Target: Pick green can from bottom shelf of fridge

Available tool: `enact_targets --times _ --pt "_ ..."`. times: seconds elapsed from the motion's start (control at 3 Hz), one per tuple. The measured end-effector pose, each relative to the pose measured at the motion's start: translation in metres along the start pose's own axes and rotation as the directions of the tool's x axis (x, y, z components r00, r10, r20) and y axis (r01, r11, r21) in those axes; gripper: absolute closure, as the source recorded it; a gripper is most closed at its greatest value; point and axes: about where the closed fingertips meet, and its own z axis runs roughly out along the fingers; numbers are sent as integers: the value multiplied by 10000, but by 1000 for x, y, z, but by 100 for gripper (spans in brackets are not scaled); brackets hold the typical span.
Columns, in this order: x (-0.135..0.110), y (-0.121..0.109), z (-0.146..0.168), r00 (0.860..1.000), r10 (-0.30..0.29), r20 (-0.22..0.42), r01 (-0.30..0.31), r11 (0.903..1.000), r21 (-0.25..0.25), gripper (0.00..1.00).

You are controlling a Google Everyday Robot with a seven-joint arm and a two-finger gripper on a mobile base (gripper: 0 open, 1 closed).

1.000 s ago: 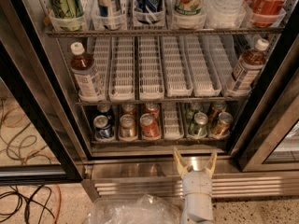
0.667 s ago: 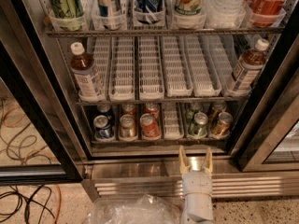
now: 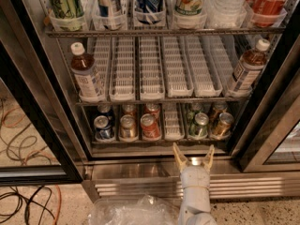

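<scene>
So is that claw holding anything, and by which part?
Nothing. The gripper is open and empty, low before the steel base; the green can sits untouched on the bottom shelf above it.

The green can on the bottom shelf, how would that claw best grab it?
Grip its round sides, coming level from the fridge's open front. The green can stands upright at its lane's front; the rack above leaves little room over its top, and a bronze can sits close beside it. The gripper, fingers open, is just below the bottom shelf, out front.
</scene>
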Motion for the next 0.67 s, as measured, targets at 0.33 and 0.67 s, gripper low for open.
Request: enact_targets --times 0.33,0.67 --pt "2 -1 14 10000 -14 40 13 9996 265 29" --pt "2 -8 25 9999 42 119 -50 9976 687 36"
